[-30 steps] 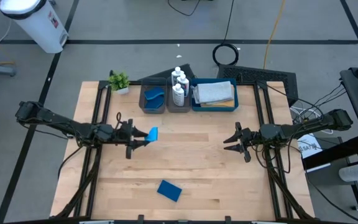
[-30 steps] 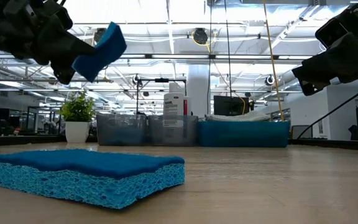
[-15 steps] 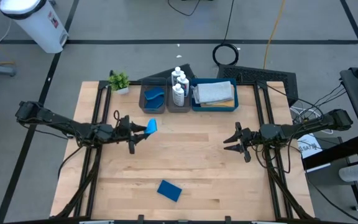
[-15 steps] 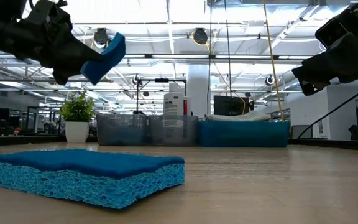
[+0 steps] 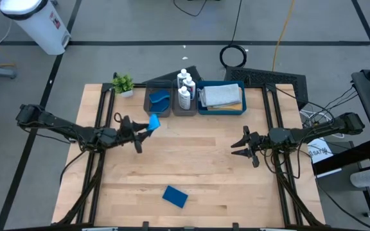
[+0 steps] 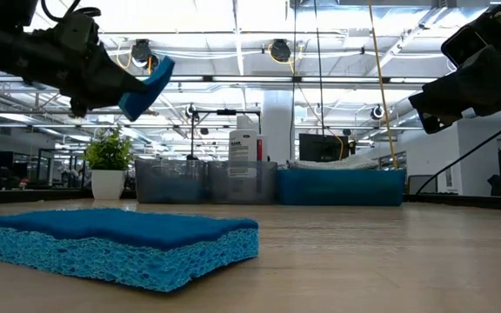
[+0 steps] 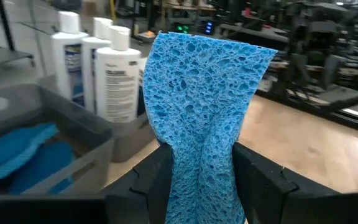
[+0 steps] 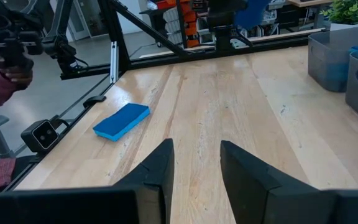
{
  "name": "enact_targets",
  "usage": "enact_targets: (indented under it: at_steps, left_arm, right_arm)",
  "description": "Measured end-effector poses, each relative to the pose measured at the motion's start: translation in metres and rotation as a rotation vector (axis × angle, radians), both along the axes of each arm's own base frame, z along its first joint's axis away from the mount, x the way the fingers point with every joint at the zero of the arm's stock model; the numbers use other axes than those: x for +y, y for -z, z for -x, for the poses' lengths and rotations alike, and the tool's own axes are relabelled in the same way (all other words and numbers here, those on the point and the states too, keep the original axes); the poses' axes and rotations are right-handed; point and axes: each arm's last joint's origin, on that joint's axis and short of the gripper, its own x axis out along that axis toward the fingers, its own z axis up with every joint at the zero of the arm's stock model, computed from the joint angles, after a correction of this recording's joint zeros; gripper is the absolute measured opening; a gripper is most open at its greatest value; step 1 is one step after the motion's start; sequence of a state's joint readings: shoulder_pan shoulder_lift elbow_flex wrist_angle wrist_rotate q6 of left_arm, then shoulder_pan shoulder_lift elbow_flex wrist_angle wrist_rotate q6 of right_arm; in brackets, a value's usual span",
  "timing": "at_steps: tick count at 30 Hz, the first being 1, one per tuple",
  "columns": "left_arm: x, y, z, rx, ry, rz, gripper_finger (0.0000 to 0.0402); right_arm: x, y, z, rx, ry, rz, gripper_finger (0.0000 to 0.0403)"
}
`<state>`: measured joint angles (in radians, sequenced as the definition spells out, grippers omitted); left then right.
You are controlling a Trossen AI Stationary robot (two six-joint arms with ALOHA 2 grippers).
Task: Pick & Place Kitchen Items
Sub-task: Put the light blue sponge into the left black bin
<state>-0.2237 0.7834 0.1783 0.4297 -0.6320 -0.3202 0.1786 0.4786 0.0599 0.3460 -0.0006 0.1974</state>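
My left gripper [image 5: 144,129] is shut on a light-blue sponge [image 5: 153,122], held above the table just in front of the left grey tray [image 5: 158,102], which holds dark-blue sponges. The sponge also shows in the left wrist view [image 7: 204,106] and the low view [image 6: 149,85]. A second blue sponge [image 5: 175,196] lies flat on the table near its front edge. White bottles [image 5: 184,87] stand in the middle grey tray. A grey cloth [image 5: 221,95] lies in the blue tray. My right gripper [image 5: 236,144] is open and empty above the table's right half. My left gripper pinches the light-blue sponge by its near end [image 7: 199,177] between its two fingers, which press its side edges in so that it narrows there. The fingers reach roughly level from the table's left side, slanting toward the far edge. The sponge sticks out beyond the fingertips, lifted clear of the table.
A small green potted plant [image 5: 123,83] stands at the far left corner beside the trays. The three trays line the far edge. A person's sleeve and hand [image 8: 5,74] show beyond the table in the right wrist view.
My left gripper has carried the light-blue sponge toward the table's far edge and a little left, closer to the left grey tray, staying shut on it and clear of the table. My right arm has kept still.
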Motion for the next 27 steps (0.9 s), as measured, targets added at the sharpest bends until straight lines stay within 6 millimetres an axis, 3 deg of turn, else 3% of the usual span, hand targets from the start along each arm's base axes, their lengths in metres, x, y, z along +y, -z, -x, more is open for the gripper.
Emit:
enact_targets:
  at_steps: [13, 27]
  left_arm:
    - [0.0058, 0.0002, 0.0035, 0.018, -0.224, -0.071, 0.0161]
    - [0.0072, 0.0003, 0.0035, -0.022, -0.247, -0.002, 0.0161]
  right_arm:
    - [0.0, 0.0, 0.0, 0.0, 0.0, 0.0, 0.01]
    - [0.0, 0.0, 0.0, 0.0, 0.0, 0.0, 0.01]
